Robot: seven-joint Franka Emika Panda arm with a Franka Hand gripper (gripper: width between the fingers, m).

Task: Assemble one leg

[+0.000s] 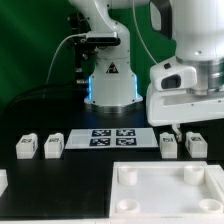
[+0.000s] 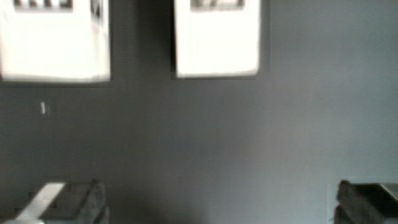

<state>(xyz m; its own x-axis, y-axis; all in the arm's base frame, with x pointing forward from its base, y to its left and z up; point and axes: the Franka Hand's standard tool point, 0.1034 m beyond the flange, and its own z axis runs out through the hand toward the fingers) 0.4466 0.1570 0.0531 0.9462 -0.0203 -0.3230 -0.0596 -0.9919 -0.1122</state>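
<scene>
Green cloth is hung behind a black worktop [image 1: 80, 165], and the white base of the arm [image 1: 110, 85] is set at the back, lit blue low down. A marker board [image 1: 110, 137] is laid flat in front of that base.

Four legs are spread in a row across the worktop. The first leg [image 1: 25, 147] and the second leg [image 1: 53, 145] are placed close together at the exterior view's left of the board. The third leg [image 1: 168, 143] and the fourth leg [image 1: 197, 145] are placed at its right, side by side but not touching. A large white panel [image 1: 170, 190] with round corner sockets is laid nearer the camera, apart from all four.

The wrist of the arm is held over the third and fourth legs in the exterior view. In the wrist view the claw [image 2: 217, 205] is seen spread wide, its fingertips [image 2: 63, 200] far apart with only bare worktop between them. Nothing is gripped. Two white legs are seen beyond the fingertips in that view, side by side with a dark gap between them. Neither is touched by the claw, and neither is enclosed by the jaws. Tags are glimpsed at their far ends, too blurred to be read.
</scene>
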